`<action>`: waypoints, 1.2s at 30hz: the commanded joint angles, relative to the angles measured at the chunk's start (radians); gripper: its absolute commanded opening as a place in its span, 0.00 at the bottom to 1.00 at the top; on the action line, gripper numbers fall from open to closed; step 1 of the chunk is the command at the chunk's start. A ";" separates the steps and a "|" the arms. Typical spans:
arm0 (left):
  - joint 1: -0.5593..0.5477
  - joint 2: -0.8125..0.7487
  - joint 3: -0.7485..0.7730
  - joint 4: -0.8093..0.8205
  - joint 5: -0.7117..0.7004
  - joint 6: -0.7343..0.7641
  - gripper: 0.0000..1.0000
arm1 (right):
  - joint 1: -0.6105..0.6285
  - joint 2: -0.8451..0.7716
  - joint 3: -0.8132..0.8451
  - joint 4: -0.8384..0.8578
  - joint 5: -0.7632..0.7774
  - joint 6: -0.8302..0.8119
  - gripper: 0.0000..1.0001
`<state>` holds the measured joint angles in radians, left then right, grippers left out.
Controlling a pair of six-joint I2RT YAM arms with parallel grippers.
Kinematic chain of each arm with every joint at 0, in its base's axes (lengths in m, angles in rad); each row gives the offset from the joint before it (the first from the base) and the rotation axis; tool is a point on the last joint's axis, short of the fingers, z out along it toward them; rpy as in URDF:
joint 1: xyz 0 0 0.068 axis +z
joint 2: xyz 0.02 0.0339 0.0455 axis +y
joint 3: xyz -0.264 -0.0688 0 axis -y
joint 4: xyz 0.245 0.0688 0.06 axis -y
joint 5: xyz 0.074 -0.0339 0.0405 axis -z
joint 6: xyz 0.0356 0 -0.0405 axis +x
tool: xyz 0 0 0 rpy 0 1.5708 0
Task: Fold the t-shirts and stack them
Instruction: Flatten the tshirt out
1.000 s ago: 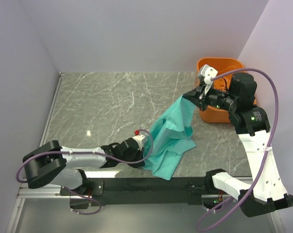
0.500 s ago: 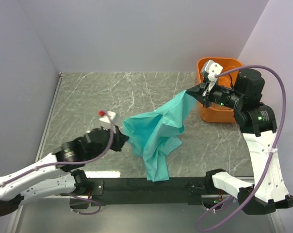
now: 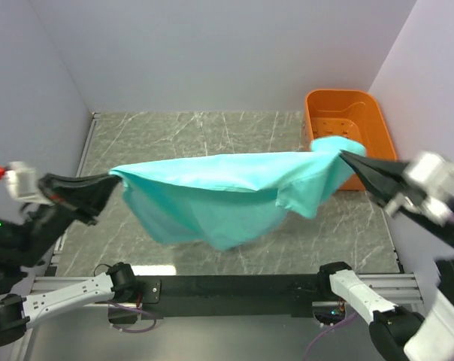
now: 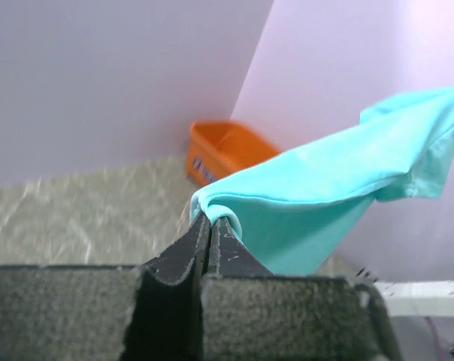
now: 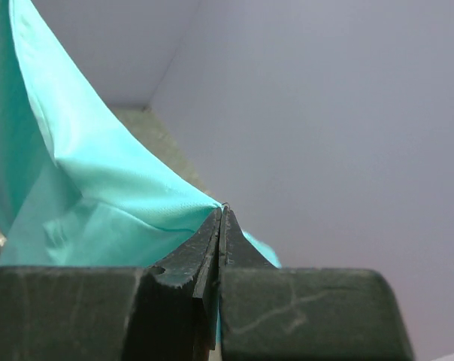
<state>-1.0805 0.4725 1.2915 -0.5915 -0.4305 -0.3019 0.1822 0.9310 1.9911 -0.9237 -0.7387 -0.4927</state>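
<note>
Both clamped on the plain teal cloth t-shirt (image 3: 227, 188) — left gripper (image 3: 110, 183) at nine o'clock, right gripper (image 3: 346, 156) at three — overpull and a corner may slip.

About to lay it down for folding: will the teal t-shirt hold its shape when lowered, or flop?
Likely floppy: the t-shirt, stretched between the left gripper and right gripper, sags and bunches in the middle. Probably light, since thin fingertip pinches at its edges carry it. Those small pinches might slip if pulled harder.
</note>
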 commanded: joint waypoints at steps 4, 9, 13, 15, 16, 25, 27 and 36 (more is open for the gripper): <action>0.007 0.008 0.156 0.137 0.180 0.165 0.01 | -0.041 -0.001 0.224 -0.084 -0.008 0.003 0.00; 0.014 0.044 0.207 0.156 0.138 0.205 0.01 | -0.044 0.025 0.212 -0.055 0.019 0.016 0.00; 0.013 0.029 0.084 0.222 -0.089 0.237 0.01 | -0.044 0.074 0.066 0.055 0.018 0.048 0.00; 0.011 0.014 -0.030 0.309 -0.269 0.250 0.01 | -0.044 0.100 -0.064 0.148 -0.008 0.083 0.00; 0.008 0.003 -0.070 0.341 -0.316 0.256 0.01 | -0.043 0.138 -0.108 0.179 -0.024 0.092 0.00; 0.135 0.254 -0.363 0.423 -0.451 0.092 0.01 | -0.033 0.618 -0.370 0.410 -0.162 0.235 0.00; 0.313 0.320 -0.376 0.386 -0.262 -0.004 0.01 | -0.032 0.713 -0.351 0.421 -0.157 0.249 0.00; 0.882 0.771 -0.348 0.446 0.280 -0.181 0.01 | 0.042 1.083 -0.183 0.460 0.054 0.327 0.00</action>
<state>-0.2661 1.1687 0.8787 -0.1986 -0.3592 -0.4007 0.1822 1.9942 1.6905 -0.5388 -0.7628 -0.2066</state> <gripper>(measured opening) 0.015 0.004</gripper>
